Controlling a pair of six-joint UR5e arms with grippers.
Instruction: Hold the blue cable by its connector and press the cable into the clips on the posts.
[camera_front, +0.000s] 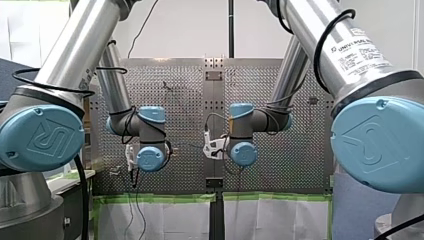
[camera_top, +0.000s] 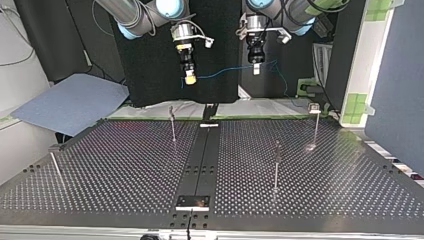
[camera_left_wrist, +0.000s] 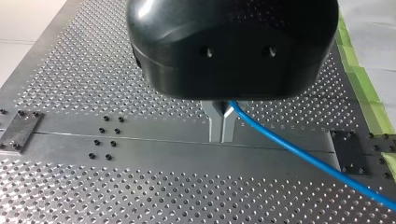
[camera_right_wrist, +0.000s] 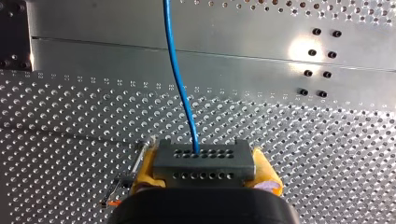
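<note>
Slowly the blue cable (camera_right_wrist: 175, 70), pinched in the left gripper (camera_left_wrist: 222, 126), connector (camera_right_wrist: 203, 158) squeezed in the right gripper (camera_right_wrist: 204, 170), should be lowered onto the posts (camera_top: 173, 125).

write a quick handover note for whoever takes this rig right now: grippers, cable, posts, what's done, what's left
My right gripper: shut on the connector, with a yellow pad on either side of it.
My left gripper: shut on the blue cable, further along it.
Cable: strung in the air between the two grippers, well above the table.
Posts: four on the table, none with the cable in its clip.
Done: connector and cable are both grasped and held off the table.
Left: bring the cable down and press it into the clips, all still to do.
</note>
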